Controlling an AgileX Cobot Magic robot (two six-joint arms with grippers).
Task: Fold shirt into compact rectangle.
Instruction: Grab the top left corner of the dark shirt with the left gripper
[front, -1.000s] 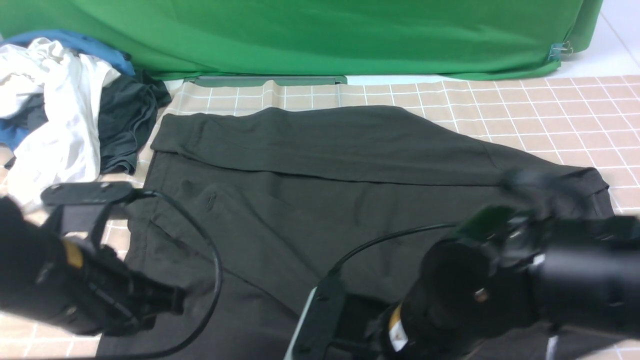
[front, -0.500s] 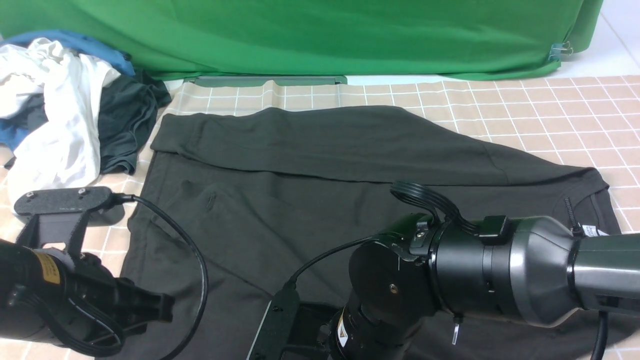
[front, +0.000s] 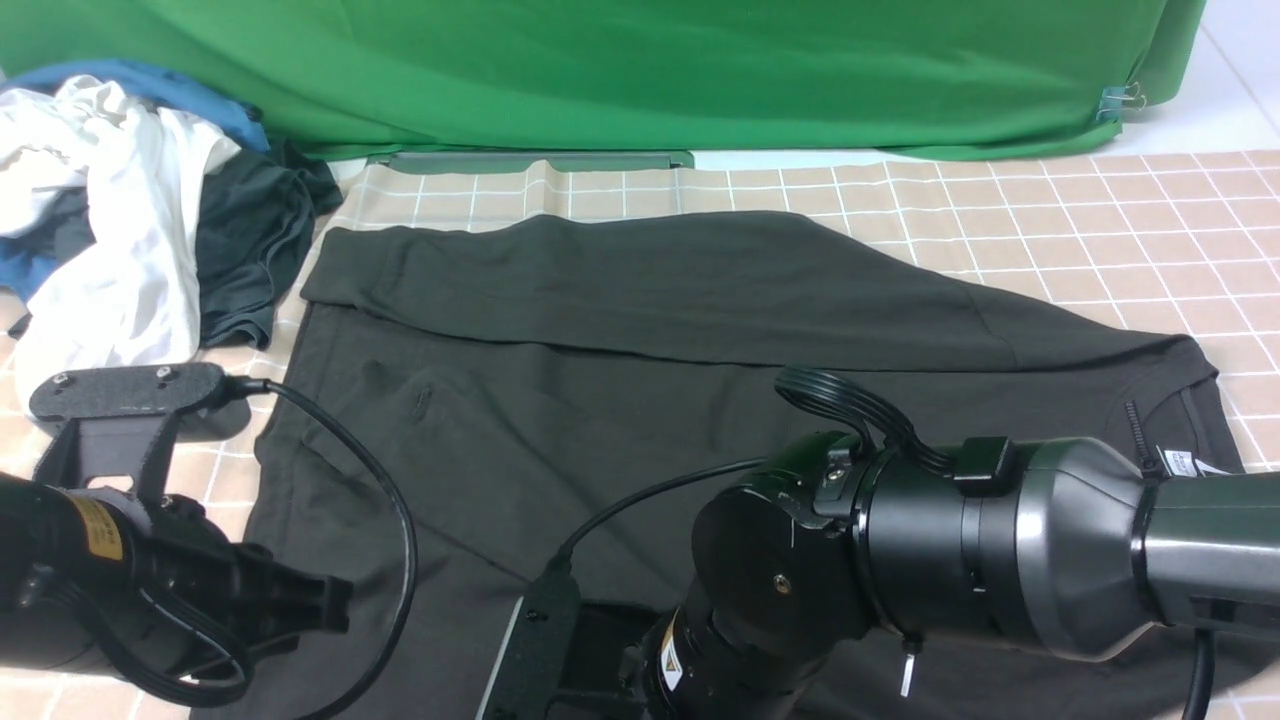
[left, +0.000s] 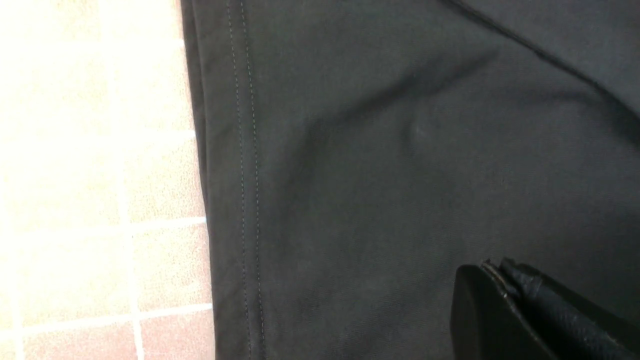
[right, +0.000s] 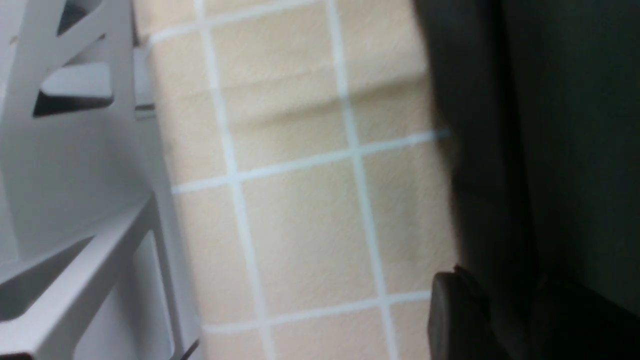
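Charcoal-black cotton fills the near half of the bench: the shirt (front: 620, 400) lies spread sideways, its double-stitched hem (left: 247, 175) to the left and its crew neck with the white label (front: 1185, 462) to the right. At the near left, the left claw (left: 500, 285) is clenched and hovers well above the cloth just inside the hem; whether any fabric is pinched in it cannot be told. At the near right, only a blurred dark tip of the right claw (right: 450, 310) shows beside the shirt's edge, but it is part open.

The cloth looks soft, light and limp. It would likely sag and crease wherever it is lifted, and drag a little on the checked cover (front: 1100, 230) rather than slide. The sensible hold seems to be the near long edge, one claw by the hem corner and one by the shoulder, pinching all the layers so that the side turns over evenly.

Farther back, the far long side is already turned in as a flat band (front: 650, 290). No chest print shows. At the far left lie a white garment (front: 130, 250) and a grey-teal garment (front: 250, 250), apart from the shirt. A green backdrop (front: 640, 70) hangs behind.
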